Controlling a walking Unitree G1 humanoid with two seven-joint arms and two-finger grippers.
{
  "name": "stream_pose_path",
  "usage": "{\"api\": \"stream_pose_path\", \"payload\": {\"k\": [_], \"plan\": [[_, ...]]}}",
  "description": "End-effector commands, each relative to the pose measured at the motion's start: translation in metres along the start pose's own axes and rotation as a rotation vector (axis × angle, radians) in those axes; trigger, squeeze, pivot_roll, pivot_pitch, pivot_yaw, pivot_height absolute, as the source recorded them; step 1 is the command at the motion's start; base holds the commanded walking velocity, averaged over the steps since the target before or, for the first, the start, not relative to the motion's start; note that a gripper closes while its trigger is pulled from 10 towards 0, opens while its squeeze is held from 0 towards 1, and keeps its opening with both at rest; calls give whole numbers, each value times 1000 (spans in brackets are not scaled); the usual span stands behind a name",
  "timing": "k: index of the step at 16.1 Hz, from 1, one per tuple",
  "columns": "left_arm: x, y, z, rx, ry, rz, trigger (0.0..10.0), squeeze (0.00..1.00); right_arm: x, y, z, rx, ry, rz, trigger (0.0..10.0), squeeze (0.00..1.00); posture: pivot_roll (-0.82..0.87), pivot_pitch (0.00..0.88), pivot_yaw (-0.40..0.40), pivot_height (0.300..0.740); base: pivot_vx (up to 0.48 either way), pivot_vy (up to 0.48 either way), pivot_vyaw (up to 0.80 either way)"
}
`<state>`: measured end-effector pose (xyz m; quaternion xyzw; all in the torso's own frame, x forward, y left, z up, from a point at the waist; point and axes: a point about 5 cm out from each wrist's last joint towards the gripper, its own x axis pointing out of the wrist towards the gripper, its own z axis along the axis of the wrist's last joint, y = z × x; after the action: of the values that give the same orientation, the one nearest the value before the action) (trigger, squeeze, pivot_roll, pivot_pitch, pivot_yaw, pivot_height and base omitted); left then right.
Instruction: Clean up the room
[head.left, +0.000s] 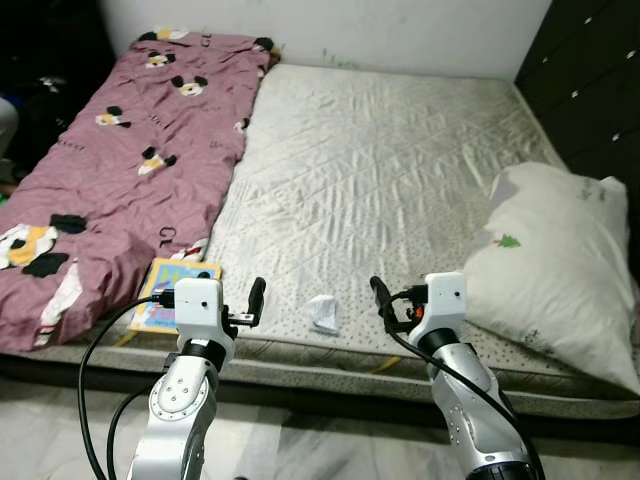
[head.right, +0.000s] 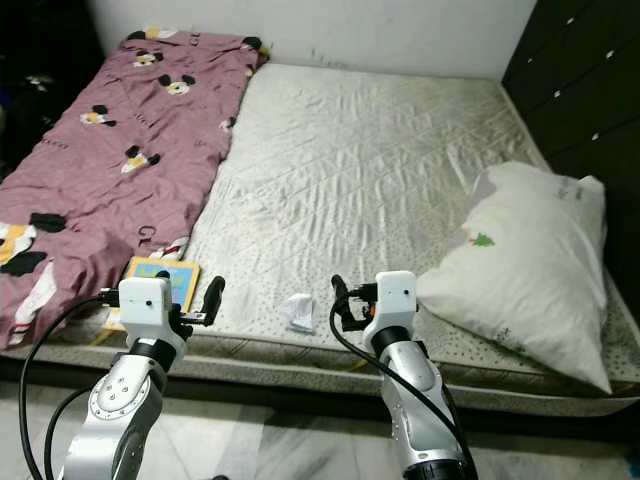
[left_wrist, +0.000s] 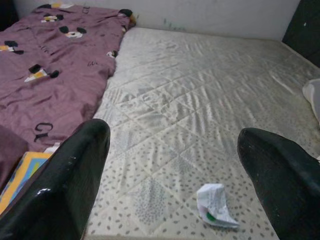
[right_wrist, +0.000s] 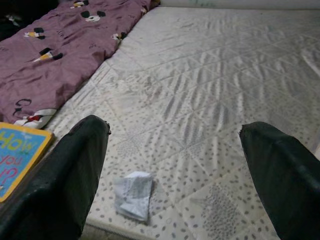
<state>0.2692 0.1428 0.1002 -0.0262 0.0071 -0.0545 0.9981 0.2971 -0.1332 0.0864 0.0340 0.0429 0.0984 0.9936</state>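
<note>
A crumpled white paper (head.left: 322, 314) lies on the mattress (head.left: 380, 160) near its front edge, between my two arms. My left gripper (left_wrist: 175, 165) is open just left of the paper, held over the mattress edge. Just right of the paper, my right gripper (right_wrist: 175, 165) is open too, with the paper (right_wrist: 133, 194) showing between its fingers (right_wrist: 75, 170). A colourful children's book (head.left: 172, 293) lies at the front left of the bed, beside the purple blanket (head.left: 110, 150). A white pillow (head.left: 555, 265) rests on the right side of the mattress.
A dark cabinet (head.left: 590, 70) stands along the right of the bed. The white wall (head.left: 330, 30) runs behind the bed. Pale tiled floor (head.left: 300, 445) lies below the mattress front edge.
</note>
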Motion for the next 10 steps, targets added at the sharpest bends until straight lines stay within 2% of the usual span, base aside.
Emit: {"api": "stream_pose_path", "payload": {"k": [1, 9, 10], "plan": [[0, 1, -3, -3, 10, -2, 10000, 0, 0, -2, 0, 1, -2, 0, 10000, 0, 6, 138, -17, 740, 375, 0, 0], [1, 0, -2, -6, 9, -5, 10000, 0, 2, -5, 3, -7, -16, -12, 10000, 0, 3, 136, -18, 740, 328, 0, 0], [1, 0, -3, -12, 16, 21, 10000, 0, 1, -4, 3, -5, -15, -12, 10000, 0, 2, 136, -18, 740, 0, 0, 0]]}}
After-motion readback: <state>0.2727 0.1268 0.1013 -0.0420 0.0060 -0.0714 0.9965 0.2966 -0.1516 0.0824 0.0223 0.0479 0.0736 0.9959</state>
